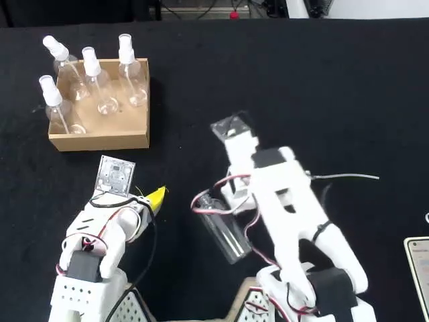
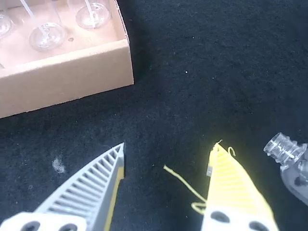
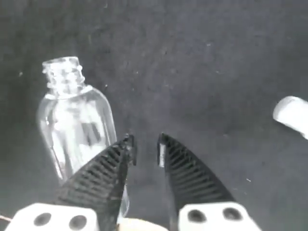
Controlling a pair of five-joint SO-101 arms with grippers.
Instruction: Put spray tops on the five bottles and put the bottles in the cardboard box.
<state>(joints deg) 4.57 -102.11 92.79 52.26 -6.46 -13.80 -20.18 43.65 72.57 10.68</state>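
Four clear bottles with white spray tops [image 1: 94, 80] stand in the cardboard box [image 1: 100, 137] at the far left. A fifth clear bottle [image 1: 224, 231] with no top lies on the black table under my right arm [image 1: 281, 194]; its threaded neck [image 3: 62, 74] points away. My right gripper [image 3: 144, 144] hovers low beside this bottle, fingers slightly open, nothing between them. A white piece [image 3: 291, 113], perhaps a spray top, lies off to one side. My left gripper [image 2: 168, 154] is wide open and holds nothing, between the box wall [image 2: 67, 82] and the bottle neck [image 2: 284, 147].
A flat white-edged object [image 1: 419, 268] lies at the table's right edge. A thin spray-top tube lies beside the right arm. The far right half of the black table is bare.
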